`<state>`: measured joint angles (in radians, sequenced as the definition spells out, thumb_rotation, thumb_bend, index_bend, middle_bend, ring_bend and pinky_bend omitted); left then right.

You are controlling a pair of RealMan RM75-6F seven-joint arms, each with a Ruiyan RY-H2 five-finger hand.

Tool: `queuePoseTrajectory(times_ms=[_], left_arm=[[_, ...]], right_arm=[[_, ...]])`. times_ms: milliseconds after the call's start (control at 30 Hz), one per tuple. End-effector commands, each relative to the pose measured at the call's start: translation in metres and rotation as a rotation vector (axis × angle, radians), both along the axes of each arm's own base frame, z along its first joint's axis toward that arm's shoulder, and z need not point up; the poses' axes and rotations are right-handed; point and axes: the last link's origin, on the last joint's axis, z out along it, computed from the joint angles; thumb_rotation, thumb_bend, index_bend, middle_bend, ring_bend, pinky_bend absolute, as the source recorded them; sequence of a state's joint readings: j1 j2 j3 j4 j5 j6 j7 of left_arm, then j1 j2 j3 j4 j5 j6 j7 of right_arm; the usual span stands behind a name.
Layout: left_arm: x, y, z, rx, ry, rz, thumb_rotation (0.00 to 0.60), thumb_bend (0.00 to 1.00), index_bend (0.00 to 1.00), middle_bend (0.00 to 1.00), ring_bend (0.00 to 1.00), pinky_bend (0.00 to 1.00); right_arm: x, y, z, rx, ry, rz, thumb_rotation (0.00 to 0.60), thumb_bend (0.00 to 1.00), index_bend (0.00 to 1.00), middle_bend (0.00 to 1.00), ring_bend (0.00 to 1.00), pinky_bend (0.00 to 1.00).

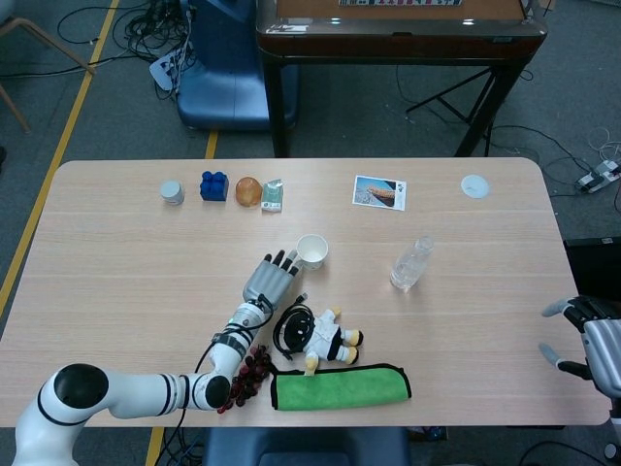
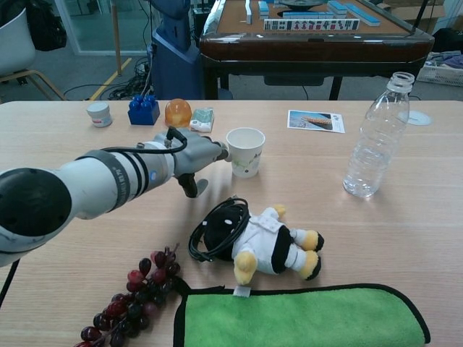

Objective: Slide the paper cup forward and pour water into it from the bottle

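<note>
A white paper cup (image 1: 311, 250) (image 2: 245, 151) stands upright near the table's middle. My left hand (image 1: 270, 280) (image 2: 194, 155) lies flat beside it, fingers stretched out, with the fingertips touching the cup's left side. It holds nothing. The clear plastic bottle (image 1: 411, 263) (image 2: 376, 137) stands uncapped to the right of the cup, with a little water in it. My right hand (image 1: 585, 335) hangs off the table's right edge with fingers apart, far from the bottle.
A plush toy with a black cable (image 1: 316, 336) (image 2: 253, 240), a green cloth (image 1: 338, 386) and grapes (image 1: 246, 377) lie near the front edge. A small jar (image 1: 172, 192), blue block (image 1: 213, 185), orange ball (image 1: 248, 190), packet (image 1: 272, 195), photo card (image 1: 379, 192) and flat white disc lie along the far side.
</note>
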<state>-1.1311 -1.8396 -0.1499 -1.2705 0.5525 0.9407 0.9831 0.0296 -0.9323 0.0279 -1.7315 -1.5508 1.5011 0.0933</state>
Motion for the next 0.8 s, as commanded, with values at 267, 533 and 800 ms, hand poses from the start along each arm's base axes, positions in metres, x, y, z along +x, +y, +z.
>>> queuePoseTrajectory(times_ms=[267, 533, 800], left_arm=[[-0.015, -0.006, 0.027, 0.054, -0.004, 0.034, 0.600, 0.54, 0.00, 0.00, 0.00, 0.16], [-0.035, -0.031, 0.077, 0.111, -0.012, 0.037, 0.600, 0.54, 0.00, 0.00, 0.00, 0.16], [-0.068, -0.068, 0.138, 0.180, -0.065, 0.045, 0.600, 0.54, 0.00, 0.00, 0.00, 0.16]], right_arm=[[0.004, 0.004, 0.000, 0.005, 0.008, 0.013, 0.600, 0.18, 0.43, 0.38, 0.28, 0.44], [0.007, 0.006, 0.001, -0.004, 0.024, 0.014, 0.600, 0.18, 0.43, 0.39, 0.28, 0.44], [0.005, 0.004, -0.006, 0.007, 0.054, 0.002, 0.600, 0.18, 0.43, 0.39, 0.28, 0.44]])
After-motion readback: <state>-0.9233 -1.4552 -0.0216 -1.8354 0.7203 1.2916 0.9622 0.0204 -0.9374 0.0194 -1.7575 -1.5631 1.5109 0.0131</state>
